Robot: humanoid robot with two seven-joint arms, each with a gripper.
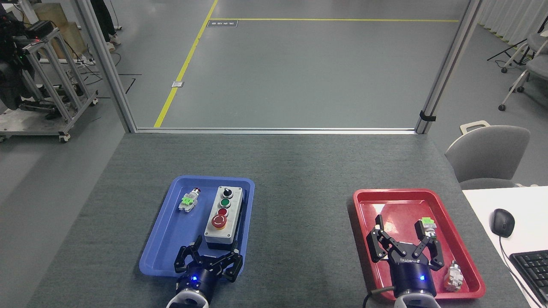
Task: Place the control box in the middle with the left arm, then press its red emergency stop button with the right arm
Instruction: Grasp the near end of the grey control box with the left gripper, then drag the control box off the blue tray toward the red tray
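Observation:
The control box (223, 217), light grey on a black base, lies lengthwise in the blue tray (171, 239), its big red button (218, 221) at the near end of the button row. My left gripper (215, 246) is open just in front of the box's near end, fingers spread on either side of it and apart from it. My right gripper (400, 226), with white lettering, hangs open over the red tray (402, 201) with nothing between its fingers. The middle (302, 214), dark grey felt, lies between the two trays.
A small push-button part with a green tag (189, 199) lies in the blue tray left of the box. Two more loose parts (428, 224) (454, 276) lie in the red tray. A white desk with a mouse (502, 222) and keyboard (531, 269) adjoins on the right.

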